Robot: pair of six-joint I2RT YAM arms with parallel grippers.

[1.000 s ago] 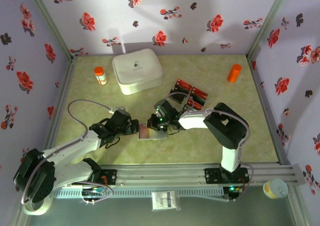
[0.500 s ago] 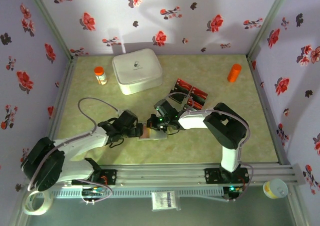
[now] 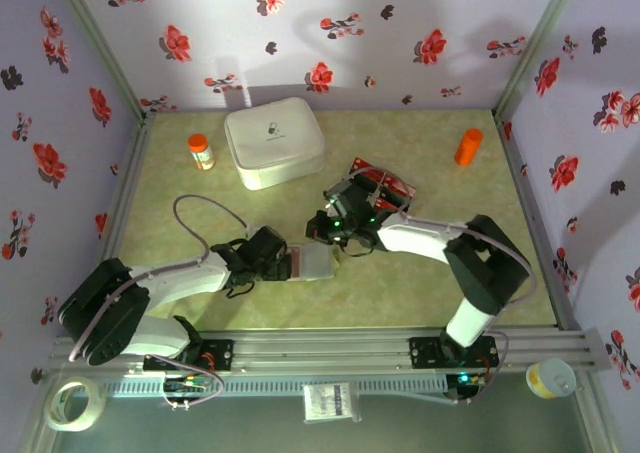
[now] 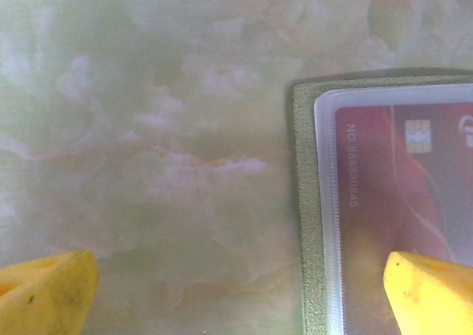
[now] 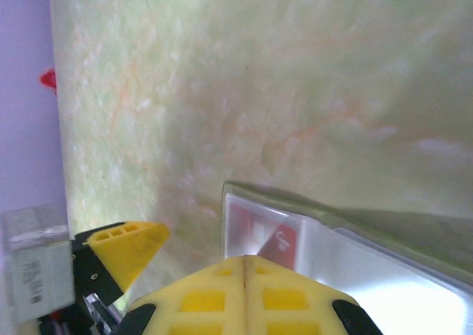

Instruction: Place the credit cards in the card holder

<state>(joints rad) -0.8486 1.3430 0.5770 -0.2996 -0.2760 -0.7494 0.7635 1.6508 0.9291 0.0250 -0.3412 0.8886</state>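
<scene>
The olive-green card holder (image 3: 318,264) lies open on the table, and a red credit card (image 4: 399,202) sits inside its clear pocket (image 5: 347,265). My left gripper (image 3: 283,264) is open at the holder's left edge; one yellow fingertip (image 4: 432,294) is over the card and the other is over bare table. My right gripper (image 3: 324,235) is shut and empty, hovering just behind the holder (image 5: 310,209). More red and black credit cards (image 3: 382,187) lie behind the right wrist. The left gripper's finger (image 5: 122,250) appears in the right wrist view.
A big white rounded box (image 3: 272,140) stands at the back, with an orange-capped bottle (image 3: 201,151) to its left. An orange cylinder (image 3: 468,145) stands at the back right. Flowered walls enclose the table on three sides.
My left gripper has slid right up to the holder's left edge. My right gripper has pulled off the holder, back toward the loose cards.
</scene>
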